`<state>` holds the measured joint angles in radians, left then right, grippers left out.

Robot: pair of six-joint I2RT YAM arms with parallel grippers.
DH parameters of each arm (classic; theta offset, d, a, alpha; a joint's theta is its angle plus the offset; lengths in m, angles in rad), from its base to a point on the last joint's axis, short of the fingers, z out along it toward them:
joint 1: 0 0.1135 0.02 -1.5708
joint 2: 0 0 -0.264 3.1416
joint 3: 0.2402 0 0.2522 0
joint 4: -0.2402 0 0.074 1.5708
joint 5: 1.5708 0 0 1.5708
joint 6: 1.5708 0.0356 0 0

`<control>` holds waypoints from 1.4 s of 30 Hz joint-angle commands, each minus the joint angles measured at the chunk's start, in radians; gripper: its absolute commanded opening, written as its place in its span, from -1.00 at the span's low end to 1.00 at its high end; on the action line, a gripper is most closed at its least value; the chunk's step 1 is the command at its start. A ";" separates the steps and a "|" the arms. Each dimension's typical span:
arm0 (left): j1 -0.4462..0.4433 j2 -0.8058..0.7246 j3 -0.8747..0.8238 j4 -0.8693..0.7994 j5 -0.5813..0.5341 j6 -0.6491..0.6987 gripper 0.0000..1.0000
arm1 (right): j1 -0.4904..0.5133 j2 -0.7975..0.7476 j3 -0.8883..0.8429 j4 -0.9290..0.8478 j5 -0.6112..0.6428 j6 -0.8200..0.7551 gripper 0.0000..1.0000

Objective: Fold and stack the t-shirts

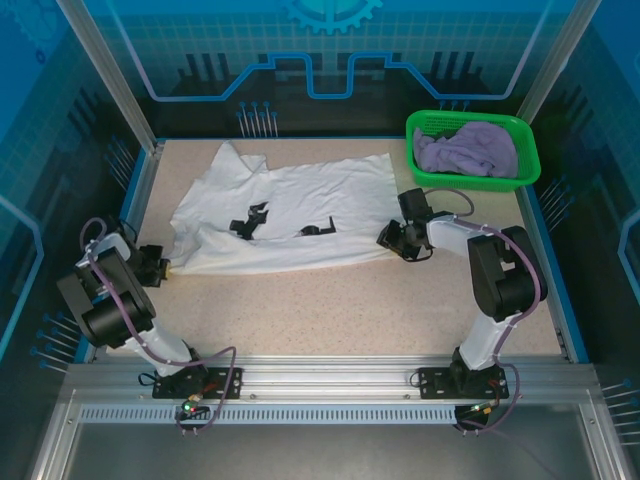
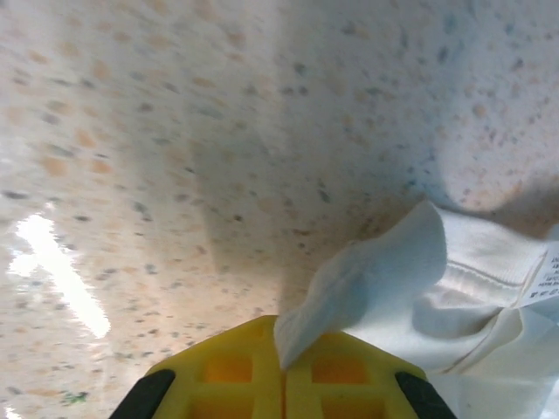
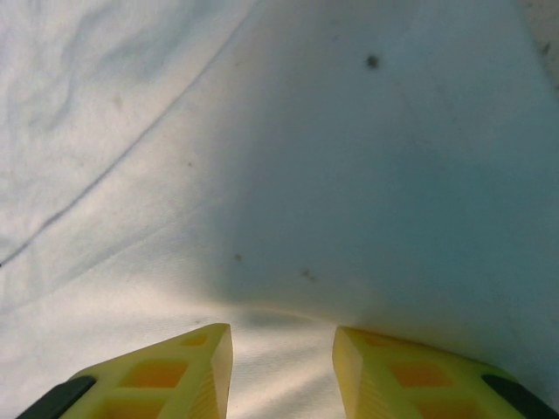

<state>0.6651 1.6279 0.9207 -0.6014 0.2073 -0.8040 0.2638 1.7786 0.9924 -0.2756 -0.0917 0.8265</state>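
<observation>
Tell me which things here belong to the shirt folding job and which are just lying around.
Job: white t-shirt spread on the table, a corner pinched in the left gripper; lavender t-shirt, bunched up.
Lying about: green mesh basket holding the lavender one.

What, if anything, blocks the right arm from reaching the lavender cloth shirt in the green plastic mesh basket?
Probably nothing, likely yes: the lavender shirt lies uncovered in the open-topped basket beyond the right gripper, whose jaws stand open.
</observation>
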 commanded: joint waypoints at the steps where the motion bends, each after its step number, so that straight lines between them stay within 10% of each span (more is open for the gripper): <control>1: 0.053 -0.002 0.040 -0.036 -0.036 0.057 -0.75 | -0.029 0.027 -0.040 -0.036 0.008 0.037 -0.21; 12: 0.044 -0.156 -0.011 -0.015 0.019 0.067 0.21 | -0.035 -0.050 -0.059 -0.025 -0.026 0.039 0.03; 21: -0.347 -0.270 0.124 -0.107 0.008 0.190 0.96 | 0.059 -0.205 -0.006 -0.104 0.063 0.023 0.28; 32: -0.746 -0.048 0.227 -0.180 -0.277 0.046 0.98 | 0.125 -0.196 0.120 -0.223 -0.077 -0.068 0.47; 42: -0.780 0.086 0.302 -0.201 -0.284 -0.348 0.75 | 0.179 -0.181 0.316 -0.560 -0.061 -0.104 0.44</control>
<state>-0.1078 1.7077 1.1614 -0.7834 -0.0284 -1.0256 0.4259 1.6176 1.2736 -0.7181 -0.1577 0.7536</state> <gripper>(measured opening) 0.880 0.721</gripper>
